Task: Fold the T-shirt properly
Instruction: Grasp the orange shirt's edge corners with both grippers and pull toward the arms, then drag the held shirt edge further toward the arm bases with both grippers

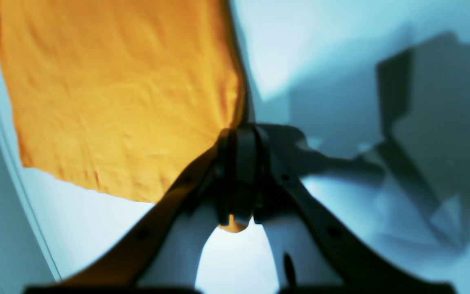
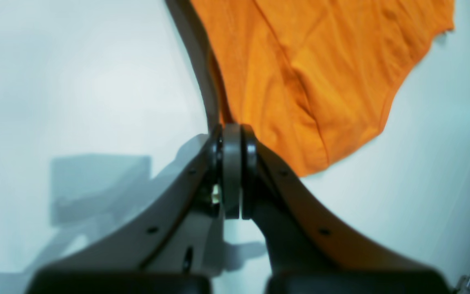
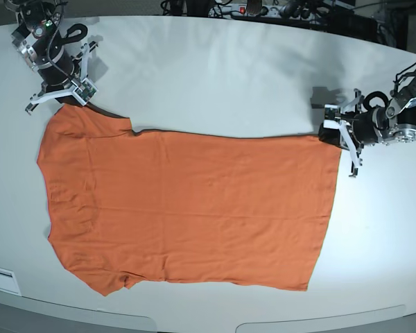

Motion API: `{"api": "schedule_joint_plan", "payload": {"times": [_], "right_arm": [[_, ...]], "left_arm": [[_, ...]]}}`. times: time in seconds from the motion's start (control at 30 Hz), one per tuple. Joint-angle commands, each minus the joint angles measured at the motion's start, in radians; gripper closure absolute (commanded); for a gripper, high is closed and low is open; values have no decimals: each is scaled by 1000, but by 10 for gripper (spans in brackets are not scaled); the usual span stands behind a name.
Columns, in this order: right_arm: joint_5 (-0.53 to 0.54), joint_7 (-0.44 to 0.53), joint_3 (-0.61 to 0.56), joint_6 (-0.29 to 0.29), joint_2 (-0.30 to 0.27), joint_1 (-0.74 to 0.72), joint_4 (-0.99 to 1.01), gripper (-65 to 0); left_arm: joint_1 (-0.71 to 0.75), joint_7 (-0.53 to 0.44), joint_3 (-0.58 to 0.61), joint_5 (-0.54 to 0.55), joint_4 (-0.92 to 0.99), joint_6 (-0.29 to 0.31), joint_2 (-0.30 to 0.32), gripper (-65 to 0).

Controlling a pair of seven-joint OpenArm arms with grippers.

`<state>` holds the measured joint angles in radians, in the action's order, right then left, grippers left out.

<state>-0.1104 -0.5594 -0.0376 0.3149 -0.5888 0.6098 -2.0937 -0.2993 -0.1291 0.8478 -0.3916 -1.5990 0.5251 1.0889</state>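
White tabletop (image 3: 215,69) carries the orange T-shirt (image 3: 187,208) spread out, its far edge held up; my left jaws (image 1: 239,139) are clamped on its hem corner; my right jaws (image 2: 231,134) are closed at its sleeve edge, fabric between them uncertain.

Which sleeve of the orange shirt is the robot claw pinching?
The far sleeve, at the table's back edge. The right gripper is shut on its corner; the near sleeve lies untouched.

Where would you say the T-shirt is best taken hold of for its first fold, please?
Probably at its two far-edge corners, from above. The T-shirt lies partly on the table with that long edge held up straight, and the right gripper and left gripper are already shut there, so carrying it toward the near edge should fold it evenly.
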Motion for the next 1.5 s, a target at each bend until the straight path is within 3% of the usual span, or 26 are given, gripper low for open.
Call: {"api": "schedule_joint_plan", "payload": {"times": [0.0,0.1,0.43,0.57,0.7,0.87,1.07,1.2,1.33,1.47], "right_arm": [[-8,5,10,-20,-19,17,-37,0],[-27,-7,26,-32,-24,74,-91,0],[-25,-52,133,-75,-23,290,-222,0],[-25,-75,141,-117,-23,373,-246,0],[-26,-90,141,-117,-21,446,-258,0],[-26,-118,141,-147,-20,522,-262,0],[-38,-127,141,-143,45,593,-262,0],[-117,-121,141,-162,64,592,-262,0],[-225,-63,145,-184,60,570,-262,0],[-182,-27,145,-152,11,478,-262,0]], "left_arm": [[-10,7,-4,13,-23,16,34,0],[1,7,-4,47,-72,33,63,0],[163,86,-4,44,-274,13,152,0],[229,87,-4,12,-347,14,198,0],[284,134,-4,-9,-416,12,242,0],[327,167,-4,-16,-487,-25,295,0],[340,185,-4,-22,-553,-21,327,0],[340,242,-4,-23,-575,-30,327,0],[340,334,-4,-23,-577,-138,327,0],[337,378,-4,-62,-577,-247,320,0]]}}
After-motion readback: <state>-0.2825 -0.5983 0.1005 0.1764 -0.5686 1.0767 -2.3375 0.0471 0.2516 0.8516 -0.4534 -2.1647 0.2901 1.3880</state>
